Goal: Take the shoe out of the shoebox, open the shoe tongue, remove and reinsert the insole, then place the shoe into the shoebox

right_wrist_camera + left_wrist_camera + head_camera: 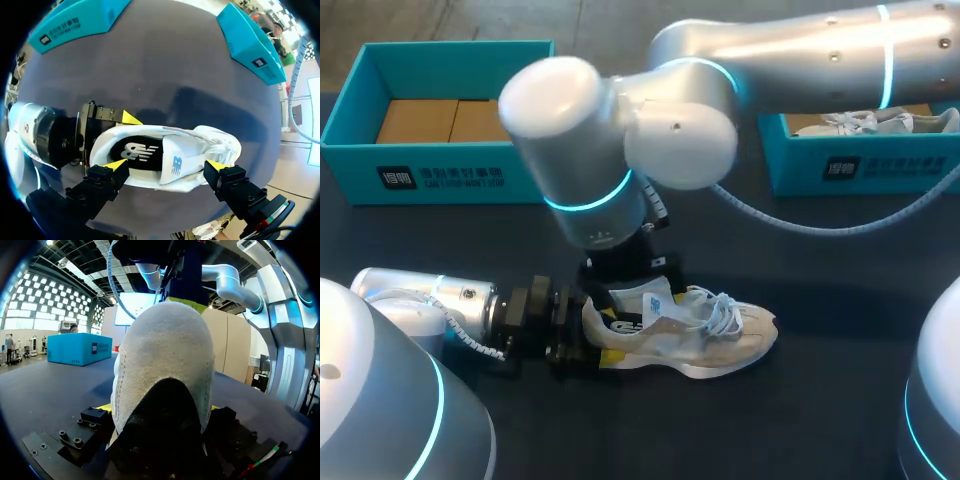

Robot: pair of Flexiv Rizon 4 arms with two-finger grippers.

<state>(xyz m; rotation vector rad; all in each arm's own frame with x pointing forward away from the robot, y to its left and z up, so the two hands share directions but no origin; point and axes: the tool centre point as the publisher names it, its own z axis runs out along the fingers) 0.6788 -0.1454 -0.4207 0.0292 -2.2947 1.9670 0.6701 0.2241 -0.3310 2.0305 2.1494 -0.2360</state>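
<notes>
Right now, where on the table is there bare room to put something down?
Bare table: in front of the shoe toward the near edge, between its toe and the right shoebox, and the strip between the left shoebox and left arm. Crowded at the middle: left gripper clamps the heel, right gripper hangs open over the shoe.

"Bright in here. The overhead lamps glare hard off the right arm's [800,50] silver shell, and its white joint cap [555,95] looks nearly washed out."

"And that arm throws a wide, soft shadow [200,105] across the dark table [165,60], just beyond the shoe [190,160]. The heel [165,350] is evenly lit, and the cyan ring [585,203] glows by itself."
</notes>
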